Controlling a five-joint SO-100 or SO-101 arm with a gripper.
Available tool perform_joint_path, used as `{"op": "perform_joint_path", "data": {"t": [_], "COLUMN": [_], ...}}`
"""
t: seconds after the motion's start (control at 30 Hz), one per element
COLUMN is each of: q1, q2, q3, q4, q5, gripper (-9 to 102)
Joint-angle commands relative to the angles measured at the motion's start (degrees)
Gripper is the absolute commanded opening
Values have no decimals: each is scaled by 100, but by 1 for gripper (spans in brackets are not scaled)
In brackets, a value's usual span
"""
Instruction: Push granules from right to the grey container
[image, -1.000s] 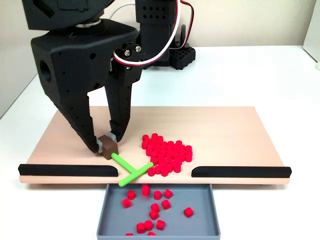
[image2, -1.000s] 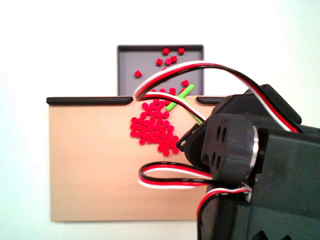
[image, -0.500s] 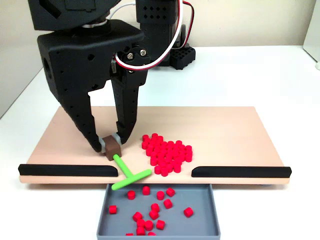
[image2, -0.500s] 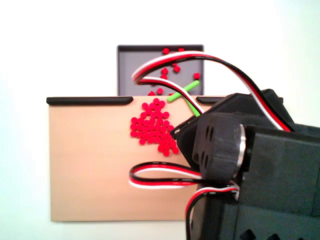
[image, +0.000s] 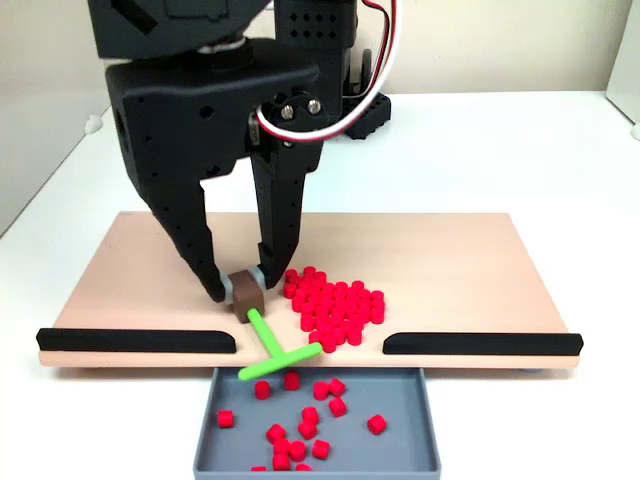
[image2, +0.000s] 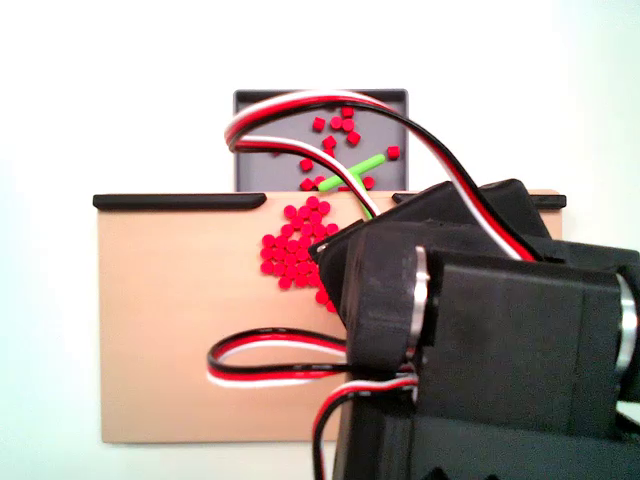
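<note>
Nearest, the grey container (image: 410, 440) at the board's (image: 450, 250) front edge holds some granules (image: 335, 300), the rest seemingly clustered mid-board beside the gripper (image: 240, 290) clenched on a brown-handled green pusher (image: 275, 350).

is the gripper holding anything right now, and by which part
Yes. The gripper is shut on the green T-shaped pusher, pinching the brown block at the top of its stem; the crossbar hangs free over the board's front edge.
</note>
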Motion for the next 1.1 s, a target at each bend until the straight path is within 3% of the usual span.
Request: {"op": "perform_joint_path", "data": {"t": [0.0, 0.23, 0.47, 0.73, 1.07], "q1": [-88, -325, -738, -914, -668], "q2": [545, 1415, 3146, 4913, 5370], "q3": [-105, 141, 2180, 4254, 4790], "q4": [26, 44, 44, -26, -35], "q5": [360, 2329, 3604, 3735, 3393], "gripper": [0, 0, 0, 0, 0]}}
